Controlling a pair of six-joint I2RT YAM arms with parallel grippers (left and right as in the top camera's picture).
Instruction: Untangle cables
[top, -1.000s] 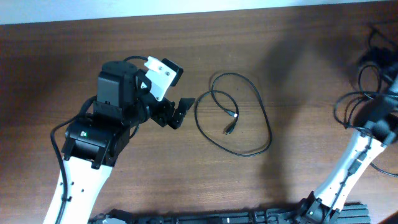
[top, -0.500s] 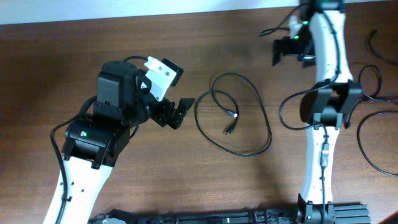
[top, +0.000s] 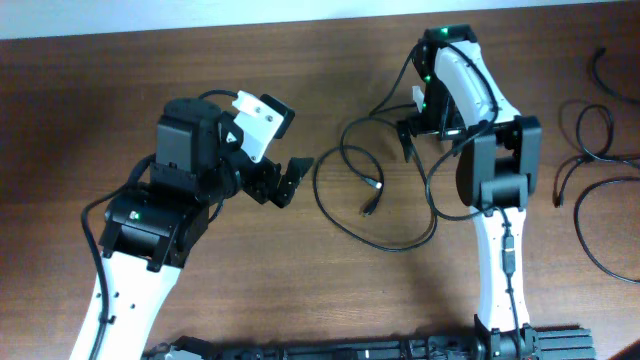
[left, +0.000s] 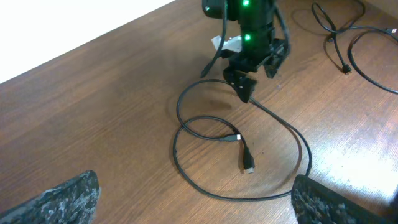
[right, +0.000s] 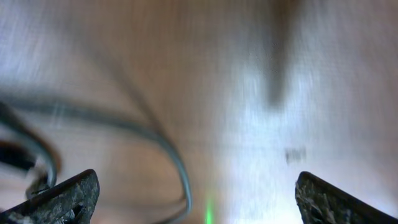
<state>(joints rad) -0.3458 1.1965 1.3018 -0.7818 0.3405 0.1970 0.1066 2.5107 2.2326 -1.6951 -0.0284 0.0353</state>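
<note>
The cable (top: 318, 192) lies as one loose loop in the middle of the table (top: 90, 90). Both plugs (top: 370, 207) sit inside the loop, and its long axis runs from the far edge toward the near right corner. The right gripper (top: 408, 140), jaws spread, hangs over the loop's far arc and is nearest; I cannot tell whether it touches. The left gripper (top: 283, 180), also spread and empty, points at the loop's left side from well above the table. Other cables (top: 583, 128) lie by the right edge.
</note>
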